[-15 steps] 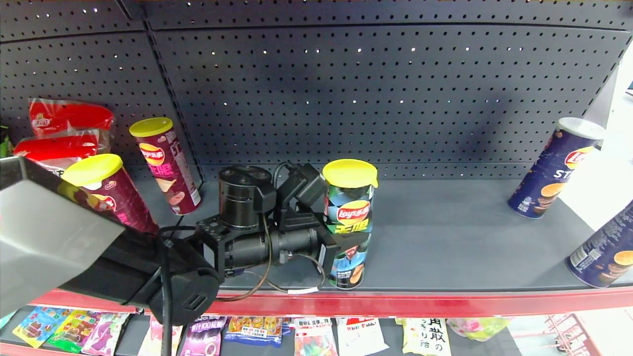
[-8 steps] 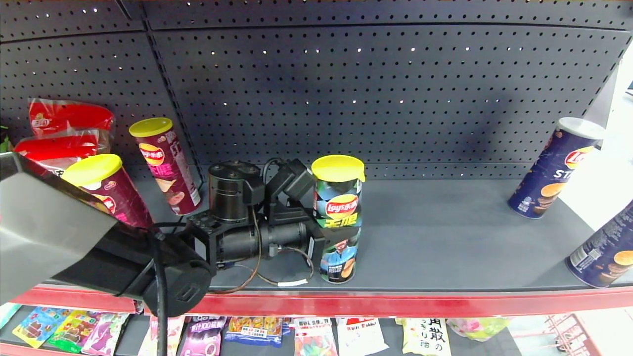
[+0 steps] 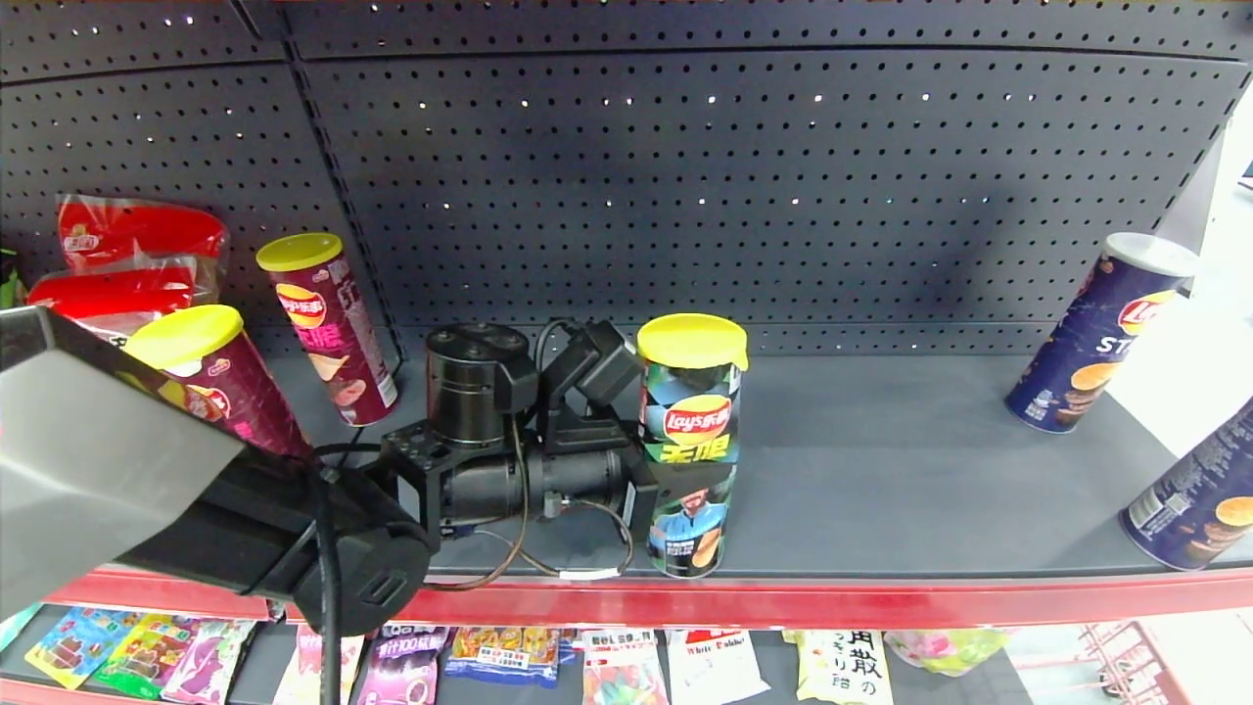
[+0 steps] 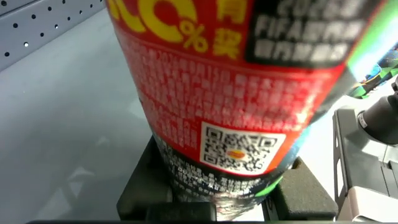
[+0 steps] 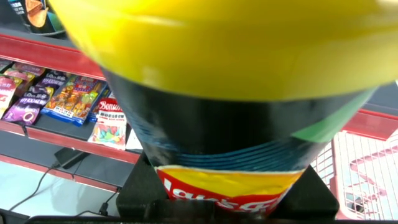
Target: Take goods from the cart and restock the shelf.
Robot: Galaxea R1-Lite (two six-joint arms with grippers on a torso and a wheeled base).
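Note:
A chip can (image 3: 690, 441) with a yellow lid and a green, black and red label stands upright near the front edge of the grey shelf (image 3: 881, 470). My left gripper (image 3: 675, 482) comes in from the left and is shut on the can's lower half. The left wrist view has the same can (image 4: 236, 93) between that gripper's (image 4: 224, 194) dark fingers. My right gripper (image 5: 227, 196) is shut on a second yellow-lidded chip can (image 5: 230, 56), held out in front of the lower shelves.
Two maroon cans (image 3: 328, 328) (image 3: 220, 382) and red bags (image 3: 127, 255) stand at the shelf's left. Two dark blue cans (image 3: 1101, 333) (image 3: 1199, 499) lean at the right, with bare shelf between. A red lip (image 3: 783, 605) fronts the shelf; snack packs (image 3: 626, 666) lie below.
The left gripper and its can shifted left and deeper into the shelf, then came back right and nearer the front edge, close to where they were a second ago.

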